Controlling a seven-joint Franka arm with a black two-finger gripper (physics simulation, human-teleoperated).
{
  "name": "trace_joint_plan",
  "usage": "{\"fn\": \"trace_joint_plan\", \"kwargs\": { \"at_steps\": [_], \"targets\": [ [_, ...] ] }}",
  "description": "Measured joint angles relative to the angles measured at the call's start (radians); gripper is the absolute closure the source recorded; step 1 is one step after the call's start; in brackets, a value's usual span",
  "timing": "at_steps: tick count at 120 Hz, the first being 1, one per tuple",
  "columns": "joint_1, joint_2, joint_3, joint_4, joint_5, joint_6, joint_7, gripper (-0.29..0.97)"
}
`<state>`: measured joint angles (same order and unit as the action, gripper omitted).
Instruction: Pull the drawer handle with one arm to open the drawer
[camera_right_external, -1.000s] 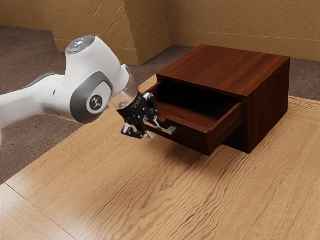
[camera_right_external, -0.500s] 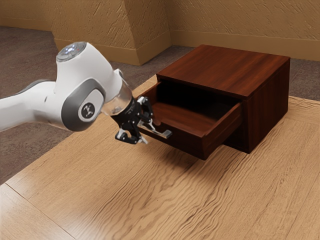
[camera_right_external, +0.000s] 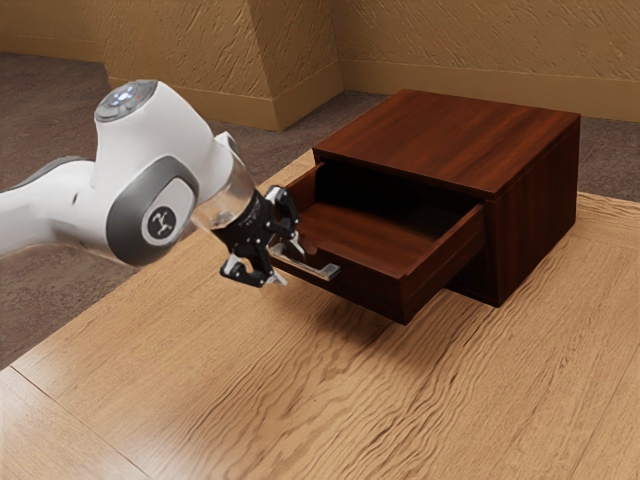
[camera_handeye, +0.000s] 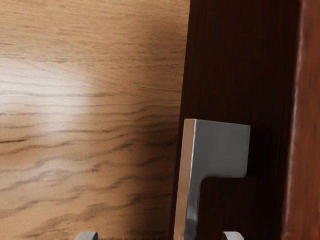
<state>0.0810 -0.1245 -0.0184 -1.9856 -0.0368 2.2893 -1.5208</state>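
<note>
My jaws stand apart at the end of the handle (camera_right_external: 308, 268) that lies toward the exterior view's left. The silver bar passes between them. In the wrist view a fingertip (camera_handeye: 87, 235) shows on each side of the bar with a gap either way, so I am hooked around it, not clamped on it. The handle's bent foot (camera_handeye: 220, 147) sits flat against the dark drawer front (camera_handeye: 235, 60), and the bar stands off from the wood.

The drawer (camera_right_external: 372, 238) is partway out of the cabinet (camera_right_external: 450, 135). Its front is well forward of the cabinet's face, its inside is open to view, and its lower edge hangs close over the tabletop (camera_right_external: 330, 400), casting a shadow there.

Ahead of the drawer front, bare wood runs on toward the exterior view's lower left, giving free room along the line of the pull. My arm (camera_right_external: 150, 190) reaches in over the tabletop's long edge, beyond which lies the brown floor (camera_right_external: 60, 100). The cabinet sits on the tabletop near that edge, its back toward the tan wall (camera_right_external: 480, 40).
</note>
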Motion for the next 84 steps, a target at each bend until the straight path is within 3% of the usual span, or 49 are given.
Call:
{"fn": "trace_joint_plan", "kwargs": {
  "at_steps": [10, 17, 30, 36, 56, 84],
  "targets": [
    [-0.005, -0.012, 0.0, 0.031, 0.023, -0.006, 0.0, 0.4],
    [-0.001, -0.001, 0.0, 0.152, 0.04, -0.063, 0.001, 0.38],
    [0.015, 0.053, 0.001, 0.483, 0.051, -0.313, 0.0, 0.23],
    [0.021, 0.053, 0.011, 0.562, 0.052, -0.45, 0.0, 0.18],
    [0.035, -0.06, 0.046, 0.429, 0.047, -0.709, -0.002, 0.08],
    [0.036, -0.078, 0.059, 0.404, 0.006, -0.848, -0.004, 0.03]
  ]
}}
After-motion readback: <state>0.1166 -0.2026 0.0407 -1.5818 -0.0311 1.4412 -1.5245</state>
